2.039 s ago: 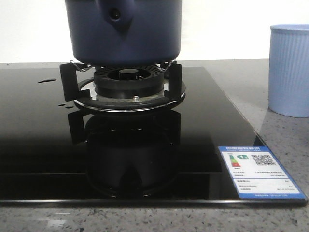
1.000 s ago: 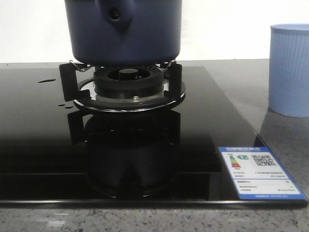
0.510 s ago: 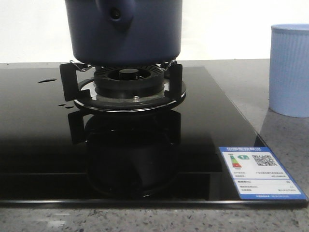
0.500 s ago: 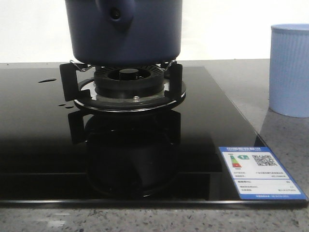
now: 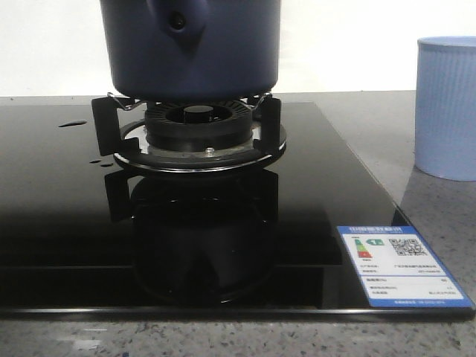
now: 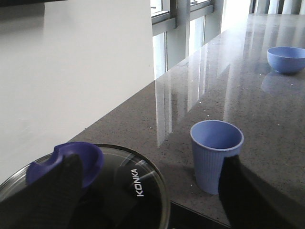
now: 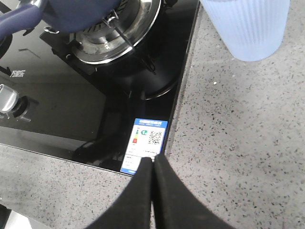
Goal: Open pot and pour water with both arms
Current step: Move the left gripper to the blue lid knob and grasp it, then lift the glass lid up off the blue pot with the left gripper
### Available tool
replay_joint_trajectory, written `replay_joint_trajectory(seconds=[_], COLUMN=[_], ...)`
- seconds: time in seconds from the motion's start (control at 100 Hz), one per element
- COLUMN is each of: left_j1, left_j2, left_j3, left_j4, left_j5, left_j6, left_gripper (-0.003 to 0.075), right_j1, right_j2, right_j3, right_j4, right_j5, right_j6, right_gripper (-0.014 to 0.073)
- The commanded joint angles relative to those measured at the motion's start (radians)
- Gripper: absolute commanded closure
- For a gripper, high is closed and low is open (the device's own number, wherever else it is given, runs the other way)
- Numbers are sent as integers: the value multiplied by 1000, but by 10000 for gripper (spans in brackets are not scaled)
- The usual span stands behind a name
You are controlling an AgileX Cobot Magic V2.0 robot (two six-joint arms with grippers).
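Sitting on the burner's metal supports, the pot stood at the middle of the black glass hob, its handle bracket with the round hole facing the front camera. A glass lid with a blue knob covered it. The left gripper hung above that lid, jaws spread wide, one dark finger just beside the knob. The right gripper hovered over the hob's front edge near the energy label, jaws pressed together on nothing. A pale blue ribbed cup stood on the speckled bench, right of the hob.
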Motion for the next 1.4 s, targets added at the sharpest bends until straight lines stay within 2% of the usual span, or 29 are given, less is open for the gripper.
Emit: replay_joint_trajectory(seconds=[0.0, 0.38, 0.53, 0.6, 0.8, 1.04, 1.39], left_j1=[1, 1, 1, 1, 1, 1, 0], left_j2=[35, 195, 222, 231, 245, 245, 296], left_j3=[-72, -201, -201, -201, -201, -201, -201], left_j4=[-68, -66, -63, -63, -127, -133, -197], left_j5=[27, 31, 1, -1, -19, -109, -57], left_j6=[8, 27, 34, 85, 129, 129, 129], left_gripper=[174, 174, 172, 172, 167, 97, 99], right_j1=[-8, -8, -8, -8, -8, -8, -8], right_j2=[20, 20, 20, 20, 20, 20, 20], right_j3=[-32, -32, -32, -32, -32, -32, -32], right_j4=[21, 21, 21, 21, 21, 21, 21], right_j5=[-57, -57, -57, -57, -57, -57, -57], right_j6=[-14, -14, -14, -14, -14, -14, -14], right_gripper=[660, 660, 660, 660, 660, 660, 660])
